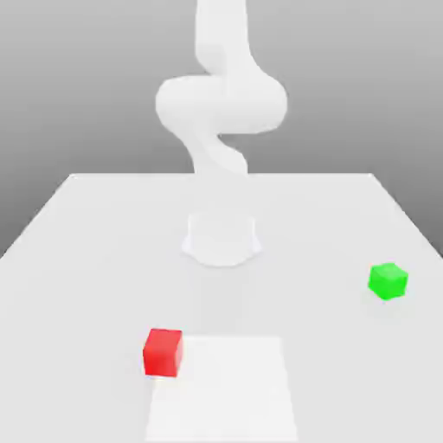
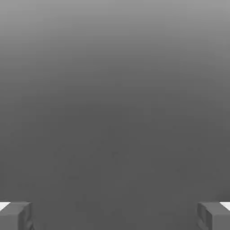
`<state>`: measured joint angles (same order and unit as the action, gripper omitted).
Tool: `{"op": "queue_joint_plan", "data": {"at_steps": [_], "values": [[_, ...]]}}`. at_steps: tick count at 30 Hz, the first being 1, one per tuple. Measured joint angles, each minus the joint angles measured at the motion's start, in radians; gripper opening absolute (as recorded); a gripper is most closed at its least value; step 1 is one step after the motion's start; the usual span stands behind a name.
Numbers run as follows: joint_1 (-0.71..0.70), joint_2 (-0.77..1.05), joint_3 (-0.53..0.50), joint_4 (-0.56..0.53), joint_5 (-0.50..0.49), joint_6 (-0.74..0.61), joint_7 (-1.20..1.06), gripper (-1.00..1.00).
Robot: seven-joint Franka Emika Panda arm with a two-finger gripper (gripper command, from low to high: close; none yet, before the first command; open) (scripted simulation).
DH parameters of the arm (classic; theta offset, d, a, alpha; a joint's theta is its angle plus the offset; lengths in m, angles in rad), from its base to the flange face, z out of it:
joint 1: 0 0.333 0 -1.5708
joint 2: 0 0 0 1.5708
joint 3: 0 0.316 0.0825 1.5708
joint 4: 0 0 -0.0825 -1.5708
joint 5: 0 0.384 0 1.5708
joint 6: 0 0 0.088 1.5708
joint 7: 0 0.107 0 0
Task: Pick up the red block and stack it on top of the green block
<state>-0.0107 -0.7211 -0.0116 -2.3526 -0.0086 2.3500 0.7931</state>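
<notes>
Two small cubes, one bright red and one bright green, rest well apart on a white tabletop [image 1: 95, 268] as I operate a white Franka Emika Panda arm [image 1: 221, 104] from a distance. The red cube [image 1: 163, 353] sits toward the exterior view's left, in the foreground, at the far left corner of a paler rectangular patch [image 1: 227, 394] and overlapping its edge in that view. The green cube [image 1: 388, 281] sits near the tabletop's edge at the exterior view's right, farther back than the red one and turned so that a corner faces the camera. Between the two, and farther back still, I see the arm's base [image 1: 221, 238] planted on the tabletop, the arm rising from it against a grey backdrop. In the hand view, my two-finger gripper [image 2: 115, 216] stands wide open, its fingers [image 2: 15, 216] spread far apart on opposite sides of plain grey, and it holds nothing. The red cube stands clear of the green one, unstacked.
</notes>
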Motion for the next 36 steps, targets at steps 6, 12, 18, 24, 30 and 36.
{"op": "queue_joint_plan", "data": {"at_steps": [6, 12, 18, 24, 30, 36], "values": [[-0.030, 0.226, -0.039, -0.143, -0.019, 0.140, -0.022, 0.00], [-0.055, 0.451, -0.086, -0.284, -0.027, 0.280, -0.054, 0.00], [-0.087, 0.671, -0.126, -0.422, -0.003, 0.417, -0.106, 0.00], [-0.118, 0.890, -0.078, -0.422, 0.095, 0.593, -0.184, 0.00], [-0.138, 0.951, -0.054, -0.413, 0.114, 0.645, -0.197, -1.00], [-0.132, 0.865, -0.070, -0.426, 0.073, 0.572, -0.168, -1.00]]}}
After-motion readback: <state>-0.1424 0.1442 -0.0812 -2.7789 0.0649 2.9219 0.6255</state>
